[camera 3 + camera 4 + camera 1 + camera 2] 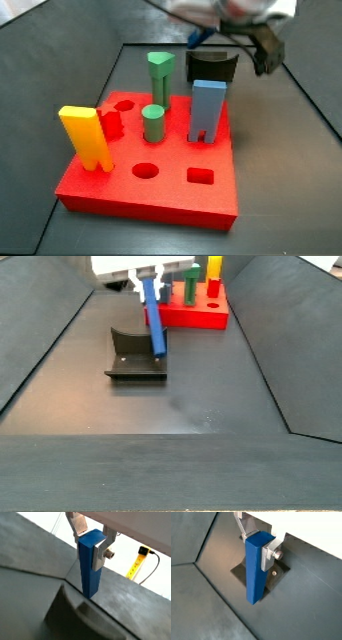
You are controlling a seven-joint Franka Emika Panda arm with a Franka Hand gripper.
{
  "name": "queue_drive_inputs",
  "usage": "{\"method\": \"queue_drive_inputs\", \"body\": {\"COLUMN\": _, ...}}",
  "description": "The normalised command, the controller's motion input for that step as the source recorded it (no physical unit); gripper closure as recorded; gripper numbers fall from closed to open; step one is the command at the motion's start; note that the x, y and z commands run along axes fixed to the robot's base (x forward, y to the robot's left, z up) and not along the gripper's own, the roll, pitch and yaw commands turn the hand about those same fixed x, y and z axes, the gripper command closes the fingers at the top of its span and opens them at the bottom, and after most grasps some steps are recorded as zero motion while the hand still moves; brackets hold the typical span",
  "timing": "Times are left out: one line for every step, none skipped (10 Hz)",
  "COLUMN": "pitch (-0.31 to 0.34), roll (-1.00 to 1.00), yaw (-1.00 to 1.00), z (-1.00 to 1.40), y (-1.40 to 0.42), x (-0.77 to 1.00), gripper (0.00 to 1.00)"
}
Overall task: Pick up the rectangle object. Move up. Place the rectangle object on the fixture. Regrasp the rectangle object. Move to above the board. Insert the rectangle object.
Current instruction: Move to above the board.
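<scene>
The tool (pixel 262 543) is clenched on the top end of the rectangle object (pixel 256 569), which hangs tilted above the fixture (pixel 136 354). The bar looks stiff, light and smooth; a grip at its middle seems safer.

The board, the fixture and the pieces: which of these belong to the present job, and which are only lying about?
Belong to the job:
- rectangle object, held tilted in the hand over the fixture
- fixture
- board

Only lying about:
- yellow block
- two green pegs
- light-blue block
</scene>
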Motion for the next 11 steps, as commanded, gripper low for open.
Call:
{"method": "queue_drive_inputs", "body": {"pitch": 0.082, "roll": -0.07, "yaw": 0.16, "z": 1.0, "y": 0.07, "x": -0.26, "gripper": 1.0}}
{"method": "queue_drive_inputs", "body": {"pitch": 0.055, "roll": -0.06, "yaw": 0.15, "z": 1.0, "y": 0.07, "x": -0.25, "gripper": 1.0}}
{"method": "queue_drive_inputs", "body": {"pitch": -0.018, "roll": -0.06, "yaw": 0.13, "z": 1.0, "y": 0.06, "x": -0.23, "gripper": 1.0}}
{"method": "queue_drive_inputs", "body": {"pitch": -0.052, "roll": -0.05, "yaw": 0.11, "z": 1.0, "y": 0.05, "x": -0.21, "gripper": 1.0}}
{"method": "queue_drive_inputs", "body": {"pitch": -0.068, "roll": -0.05, "yaw": 0.08, "z": 1.0, "y": 0.04, "x": -0.19, "gripper": 1.0}}
{"method": "queue_drive_inputs", "body": {"pitch": -0.069, "roll": -0.05, "yaw": 0.05, "z": 1.0, "y": 0.04, "x": -0.18, "gripper": 1.0}}
{"method": "queue_drive_inputs", "body": {"pitch": -0.063, "roll": -0.05, "yaw": 0.0, "z": 0.72, "y": 0.02, "x": -0.1, "gripper": 1.0}}
{"method": "queue_drive_inputs", "body": {"pitch": -0.054, "roll": -0.05, "yaw": -0.01, "z": 0.6, "y": 0.01, "x": -0.07, "gripper": 1.0}}
{"method": "queue_drive_inputs", "body": {"pitch": -0.015, "roll": -0.04, "yaw": -0.04, "z": 0.37, "y": 0.0, "x": -0.05, "gripper": 1.0}}
{"method": "queue_drive_inputs", "body": {"pitch": 0.01, "roll": -0.05, "yaw": -0.04, "z": 0.19, "y": -0.01, "x": -0.03, "gripper": 1.0}}
{"method": "queue_drive_inputs", "body": {"pitch": -0.166, "roll": -1.0, "yaw": -0.12, "z": 0.36, "y": -1.0, "x": -0.29, "gripper": 1.0}}
